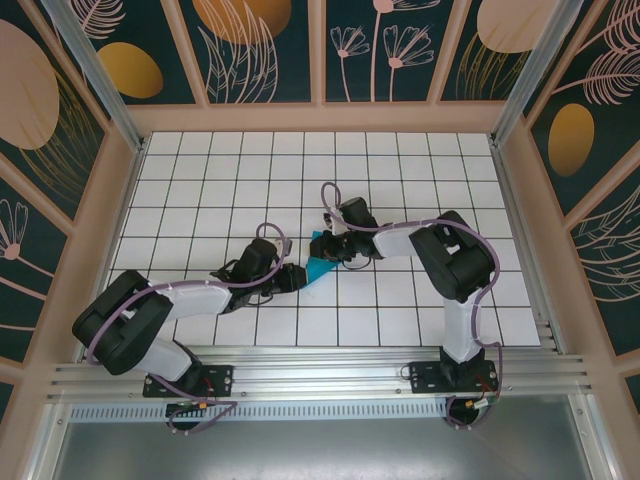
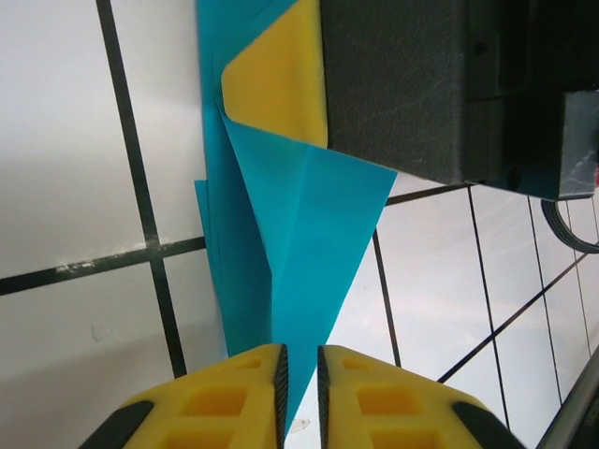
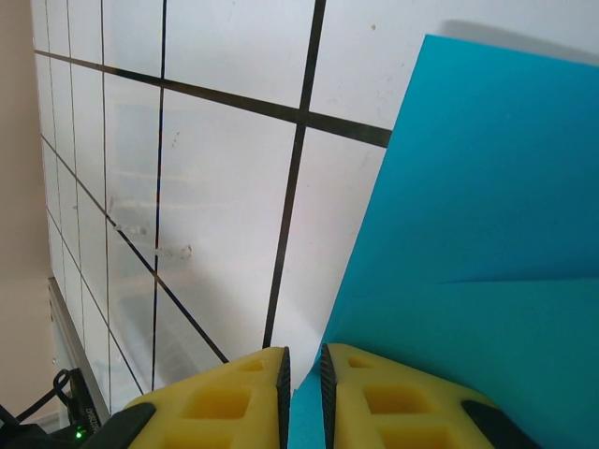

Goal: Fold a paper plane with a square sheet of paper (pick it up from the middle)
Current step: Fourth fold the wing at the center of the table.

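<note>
Presently we find the task mid-fold. The thin teal-blue sheet of paper (image 2: 309, 215) is a creased, pointed shape rather than a flat square. It is between the two arms near the middle of the white table ruled with black grid lines (image 1: 400, 180). Whether it clears the surface we cannot tell.

The left gripper (image 2: 299, 360) has its yellow fingers slightly open over the pointed tip. The right gripper (image 3: 303, 360) rests slightly open on the wider end, with paper running into the slit between its fingers.

In our judgement, the next move calls for one gripper to anchor the sheet. The other should then bring a flap over along the crease and press it flat. The arms must not pull apart, since paper this thin would slip or tear.

The table shows only faint scuffs. Dark teal wall panels painted with pale flowers and orange ovals (image 1: 260, 40) enclose it in pale wooden frames. An aluminium rail (image 1: 320, 375) at the near edge carries the arm bases.
</note>
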`<state>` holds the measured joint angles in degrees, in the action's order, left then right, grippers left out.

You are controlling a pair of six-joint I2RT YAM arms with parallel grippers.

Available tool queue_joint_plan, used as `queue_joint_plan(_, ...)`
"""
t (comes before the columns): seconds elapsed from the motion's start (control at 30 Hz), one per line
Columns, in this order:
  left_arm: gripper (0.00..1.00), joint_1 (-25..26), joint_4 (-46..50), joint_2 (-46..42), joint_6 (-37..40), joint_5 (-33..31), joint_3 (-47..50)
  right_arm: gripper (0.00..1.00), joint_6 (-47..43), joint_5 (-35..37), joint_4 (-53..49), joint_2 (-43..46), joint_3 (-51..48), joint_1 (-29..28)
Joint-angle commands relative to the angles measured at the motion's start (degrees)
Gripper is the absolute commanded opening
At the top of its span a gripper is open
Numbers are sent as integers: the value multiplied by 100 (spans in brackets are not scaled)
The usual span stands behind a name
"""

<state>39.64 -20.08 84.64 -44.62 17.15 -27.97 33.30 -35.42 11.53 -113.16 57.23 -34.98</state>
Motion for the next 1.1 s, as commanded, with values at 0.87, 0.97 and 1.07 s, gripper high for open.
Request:
queue_joint_plan(0.87,19,-26,-149,572,-162,2,-446,21,-122,434,-405,-145,-319,-43)
queue_joint_plan(0.97,16,-33,-172,540,-174,-14,-405,21,-115,440,-406,-156,-327,-38)
queue_joint_plan(1.07,13,-29,-291,502,-173,30,-312,21,-112,448,-405,-165,-342,-44)
